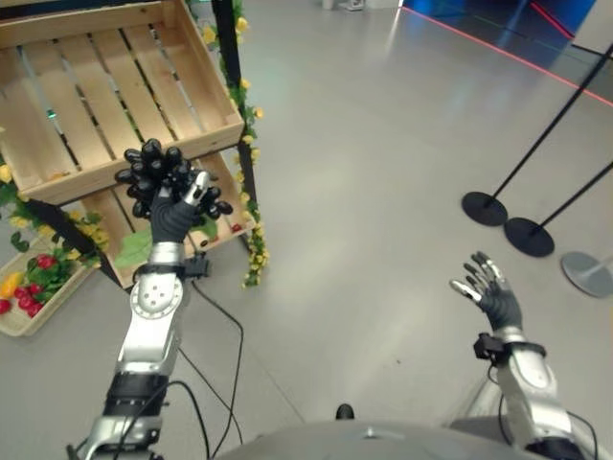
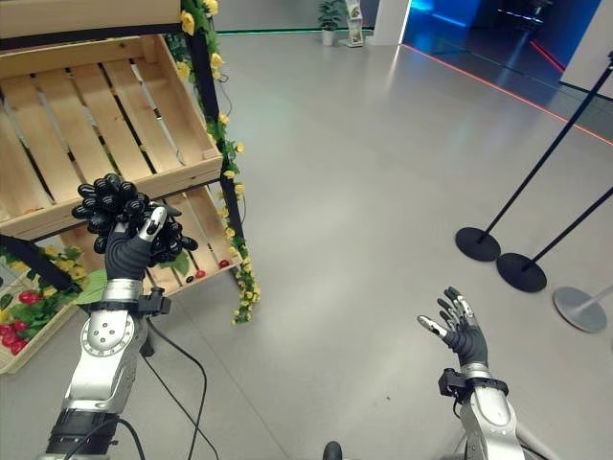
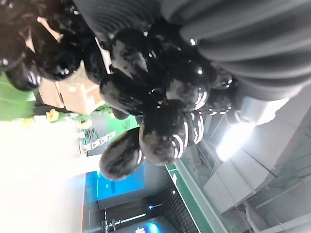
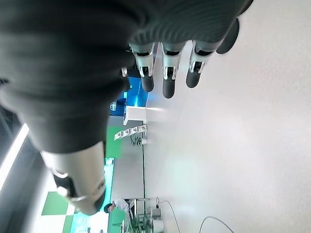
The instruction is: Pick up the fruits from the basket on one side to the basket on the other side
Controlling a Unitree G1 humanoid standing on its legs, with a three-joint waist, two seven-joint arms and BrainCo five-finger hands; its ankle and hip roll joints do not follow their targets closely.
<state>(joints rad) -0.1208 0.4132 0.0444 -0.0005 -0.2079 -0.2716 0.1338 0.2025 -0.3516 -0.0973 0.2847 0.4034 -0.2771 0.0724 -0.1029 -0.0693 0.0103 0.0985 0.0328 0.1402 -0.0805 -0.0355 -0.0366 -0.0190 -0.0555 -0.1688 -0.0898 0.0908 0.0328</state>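
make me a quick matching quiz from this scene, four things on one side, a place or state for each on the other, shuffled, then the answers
Things:
1. black grape bunch
2. right hand
3. upper wooden crate
4. red fruits

Places or states:
A. open, holding nothing, over the bare floor
B. in a low basket at the far left
C. gripped in the raised left hand
D. holding nothing, on the stand edged with yellow flowers

Pairs: 1-C, 2-A, 3-D, 4-B

An exhibition hall or showroom with a mock fruit stall: wooden crates [image 1: 105, 105] on a flower-trimmed rack [image 1: 251, 182] just beyond the left hand [image 1: 177, 213], and barrier posts [image 1: 525, 171] on polished grey floor [image 1: 383, 192] past the right hand [image 1: 490, 287].
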